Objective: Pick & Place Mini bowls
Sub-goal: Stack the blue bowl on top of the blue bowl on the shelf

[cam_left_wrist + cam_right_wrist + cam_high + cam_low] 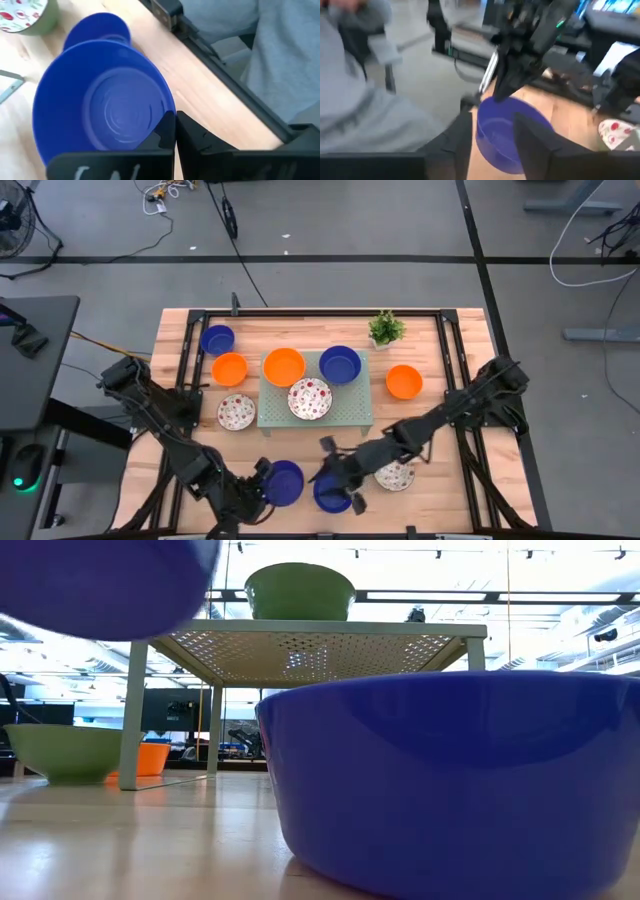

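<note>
My left gripper [262,480] is shut on a dark blue mini bowl [285,481] near the table's front edge. The low view shows this bowl [100,585] raised above the table. A second dark blue bowl [330,494] stands on its base on the table just to its right, and it fills the low view [450,780]. My right gripper [338,473] hangs open over this second bowl. It does not touch the bowl. The right wrist view shows the open fingers [462,137] and, beyond them, the held bowl [507,127]. My left gripper pinches the blue bowl's rim [164,119] on the side nearest the arm, one finger inside the bowl and one outside. The fingers come from the table's left. The bowl is lifted clear of the table and tilted.
A pale green perforated tray [355,412] at the table's middle holds an orange [284,366], a blue [340,364] and a speckled bowl [309,399]. Loose bowls lie around: blue [217,339], orange [230,367], speckled [237,412], orange [404,382], speckled [395,476]. A potted plant [386,328] stands at the back.
</note>
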